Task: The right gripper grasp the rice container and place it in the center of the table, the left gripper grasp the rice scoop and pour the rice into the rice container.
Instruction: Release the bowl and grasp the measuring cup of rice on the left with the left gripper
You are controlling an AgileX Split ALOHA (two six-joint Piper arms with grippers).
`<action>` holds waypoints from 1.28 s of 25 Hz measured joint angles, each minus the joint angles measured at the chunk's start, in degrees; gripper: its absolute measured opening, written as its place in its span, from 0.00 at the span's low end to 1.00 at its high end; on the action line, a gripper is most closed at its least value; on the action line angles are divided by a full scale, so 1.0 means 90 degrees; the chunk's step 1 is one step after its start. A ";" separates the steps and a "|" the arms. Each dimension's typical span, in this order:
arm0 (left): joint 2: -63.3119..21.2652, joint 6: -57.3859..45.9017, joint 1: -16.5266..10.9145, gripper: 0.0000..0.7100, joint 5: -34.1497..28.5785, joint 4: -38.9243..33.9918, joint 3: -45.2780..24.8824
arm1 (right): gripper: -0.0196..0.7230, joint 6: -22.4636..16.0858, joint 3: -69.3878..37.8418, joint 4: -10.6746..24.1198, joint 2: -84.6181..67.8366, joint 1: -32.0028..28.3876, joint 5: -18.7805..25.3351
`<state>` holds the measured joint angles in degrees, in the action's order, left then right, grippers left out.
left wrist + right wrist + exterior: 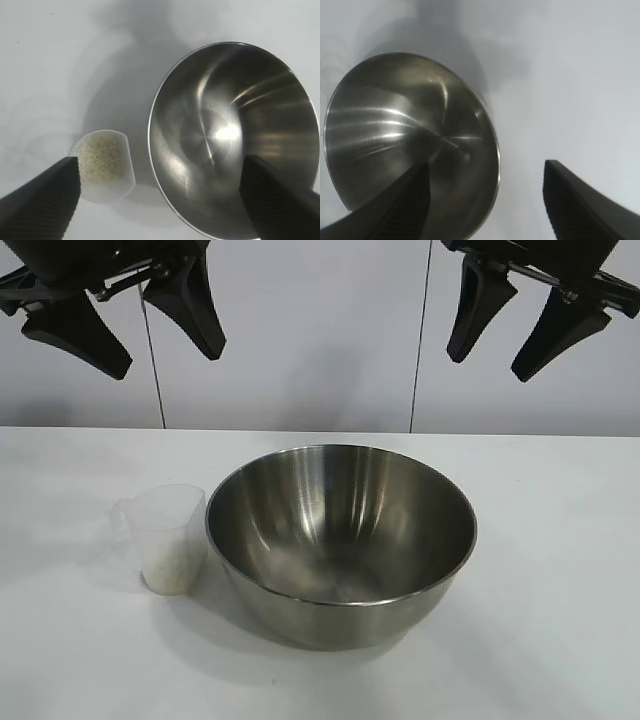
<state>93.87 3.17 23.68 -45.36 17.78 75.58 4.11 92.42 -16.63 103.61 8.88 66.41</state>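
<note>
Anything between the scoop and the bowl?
Nothing: in the exterior view the rice scoop stands right beside the bowl, no object between them.

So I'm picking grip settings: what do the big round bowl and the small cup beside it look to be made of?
The big round shiny bowl looks like stainless steel with a brushed, reflective finish: bright streaks and mirrored highlights run across its inside. The small translucent cup looks like thin frosted plastic, since the off-white rice grains show through its cloudy wall.

- The outside camera looks down at an angle across the table (560,540), with both arms in view, from near its front edge.
- Each wrist camera looks down from above.
- All three see the bowl (340,540).
</note>
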 joint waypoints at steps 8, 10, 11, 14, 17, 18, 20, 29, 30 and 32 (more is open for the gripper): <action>0.0000 0.0000 0.0000 0.88 0.0044 0.0000 0.0000 | 0.63 -0.0002 0.0000 -0.0003 0.0012 0.0000 0.0000; 0.0000 0.0000 0.0000 0.88 0.0117 0.0000 0.0000 | 0.63 -0.0002 0.0000 -0.0003 0.0012 0.0000 0.0000; 0.0000 0.0000 0.0000 0.88 0.0159 0.0000 0.0000 | 0.63 -0.0002 0.0000 -0.0003 0.0012 0.0000 0.0000; 0.0000 0.0000 0.0000 0.88 0.0232 0.0000 0.0000 | 0.63 -0.0002 0.0000 -0.0003 0.0012 0.0000 0.0000; 0.0000 0.0000 0.0000 0.88 0.0397 0.0000 0.0000 | 0.63 -0.0002 0.0000 -0.0003 0.0012 0.0000 -0.0006; 0.0000 0.0000 0.0000 0.88 0.0505 0.0007 0.0000 | 0.63 -0.0002 0.0000 -0.0003 0.0012 0.0000 -0.0006; 0.0000 -0.0008 0.0000 0.88 0.0692 0.0103 0.0000 | 0.63 -0.0002 0.0000 -0.0003 0.0012 0.0000 -0.0012; -0.0856 -0.0042 -0.0258 0.82 0.2123 -0.0640 -0.0923 | 0.63 -0.0002 0.0000 -0.0003 0.0012 0.0000 -0.0039; -0.1150 -0.0042 -0.0294 0.81 0.2458 -0.0697 -0.1340 | 0.63 -0.0002 0.0000 -0.0003 0.0012 0.0000 -0.0041; -0.1761 -0.0042 -0.0303 0.81 0.3292 -0.0723 -0.2245 | 0.63 -0.0002 0.0000 -0.0003 0.0012 0.0000 -0.0054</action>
<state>78.02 2.80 20.95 -15.73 11.27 55.37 4.09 92.42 -16.65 103.72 8.88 65.93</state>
